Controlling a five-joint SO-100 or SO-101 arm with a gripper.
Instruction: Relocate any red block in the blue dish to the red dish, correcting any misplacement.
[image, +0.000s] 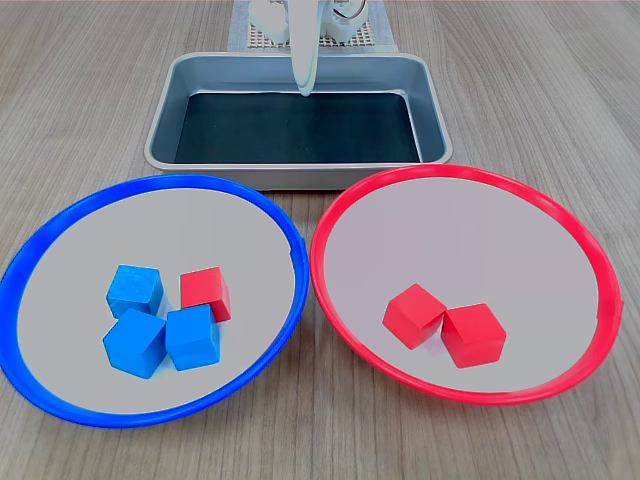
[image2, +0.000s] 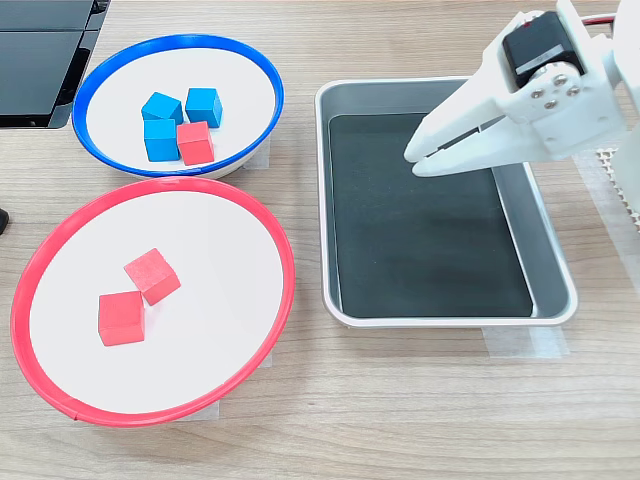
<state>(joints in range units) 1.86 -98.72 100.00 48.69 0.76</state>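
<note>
I'm seeing the gripper (image2: 415, 160) hanging over the metal tray (image: 165, 110), its white jaws drawn nearly together with only a thin slit between the tips and nothing held between them. In the first exterior view only its pale tip is showing, pointing down over the tray's dark floor. The red block (image: 206, 293) I'm watching is lying inside the blue dish (image: 60, 225), well apart from the gripper, with the dish's rim and the tray wall between them. It is sitting touching or just beside three blue cubes (image: 134, 290), on the side of the cluster nearest the red dish (image: 560, 210). In the second exterior view the blue dish is sitting at top left and the gripper at upper right. Two other red cubes (image: 472, 334) are resting together in the red dish.
</note>
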